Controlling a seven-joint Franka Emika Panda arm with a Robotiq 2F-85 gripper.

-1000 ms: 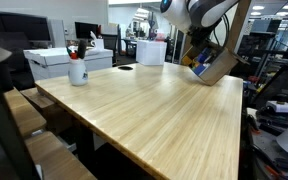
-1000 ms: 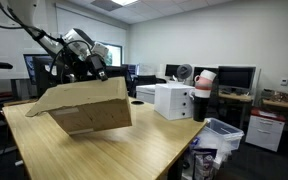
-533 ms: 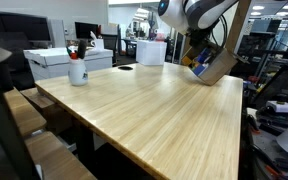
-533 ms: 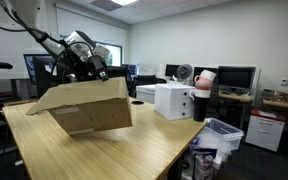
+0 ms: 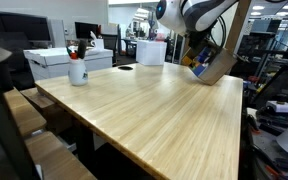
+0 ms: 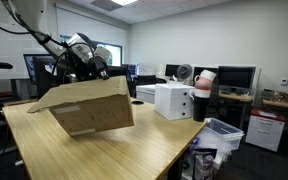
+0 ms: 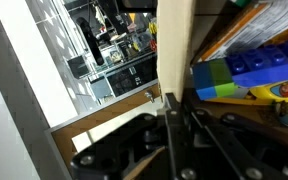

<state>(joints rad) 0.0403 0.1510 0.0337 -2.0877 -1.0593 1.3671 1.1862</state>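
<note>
The wrist view shows the gripper (image 7: 174, 108) clamped tight on the cardboard box (image 7: 174, 40) wall, with toy blocks (image 7: 246, 68) at the right. An exterior view shows the box tilted over the tabletop (image 6: 114, 155).

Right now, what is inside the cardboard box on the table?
The wrist view shows a blue toy block, a green block and yellow pieces inside the cardboard box. Anything deeper is covered by its walls.

Ceiling panels (image 6: 109, 5) light the office evenly and brightly in both exterior views; the wooden table (image 5: 154, 110) carries a soft sheen, and the cardboard box (image 6: 84, 105) throws a faint shadow. The wrist view is close and blurred (its left side blows out white).
</note>
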